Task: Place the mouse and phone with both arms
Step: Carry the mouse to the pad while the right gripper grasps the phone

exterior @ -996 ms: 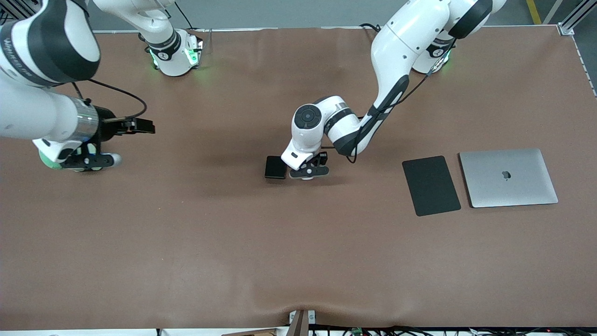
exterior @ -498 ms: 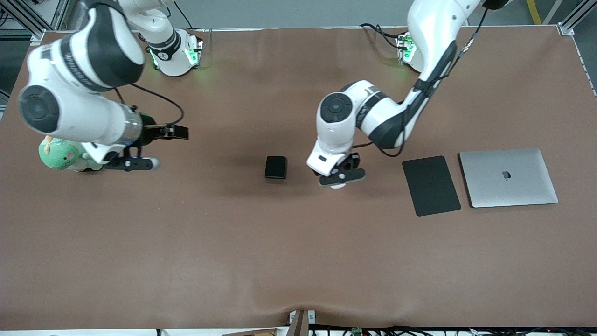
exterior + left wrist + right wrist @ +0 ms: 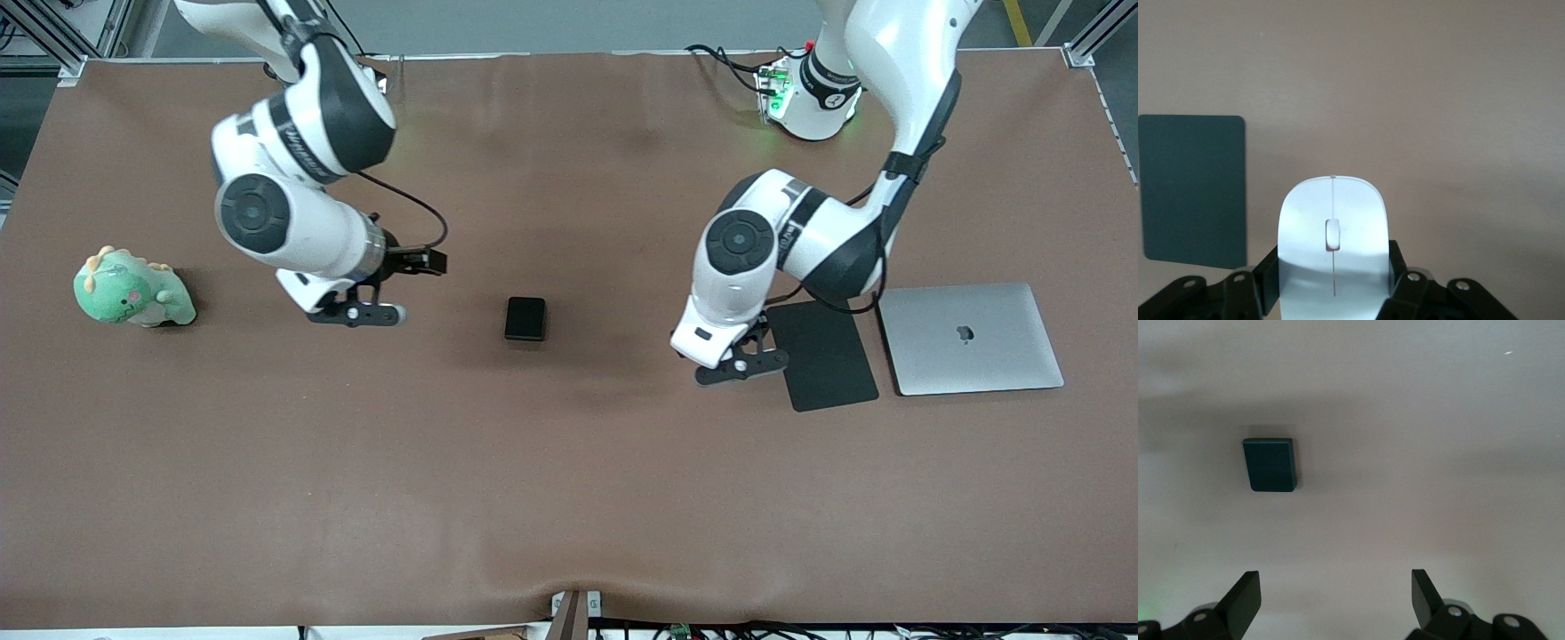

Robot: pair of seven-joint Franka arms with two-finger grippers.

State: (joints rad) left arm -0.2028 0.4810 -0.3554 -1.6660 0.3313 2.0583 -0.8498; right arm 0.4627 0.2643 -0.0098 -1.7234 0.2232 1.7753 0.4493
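Observation:
The white mouse [image 3: 1333,230] sits between the jaws of my left gripper [image 3: 1333,283], which is shut on its sides. In the front view the left gripper [image 3: 740,364] hangs over the table just beside the black mat [image 3: 822,353], and the wrist hides the mouse there. The small black phone [image 3: 524,318] lies flat on the brown table, untouched. My right gripper [image 3: 357,314] is open and empty over the table, on the phone's side toward the right arm's end. From the right wrist the phone [image 3: 1270,465] lies ahead of the open right gripper [image 3: 1335,590].
A silver laptop [image 3: 969,338] lies closed beside the mat toward the left arm's end. A green plush toy [image 3: 132,293] sits near the table's edge at the right arm's end. The mat [image 3: 1193,188] also shows from the left wrist.
My left gripper has carried the mouse away from beside the phone to the mat's edge. My right gripper has left the plush toy and moved toward the phone.

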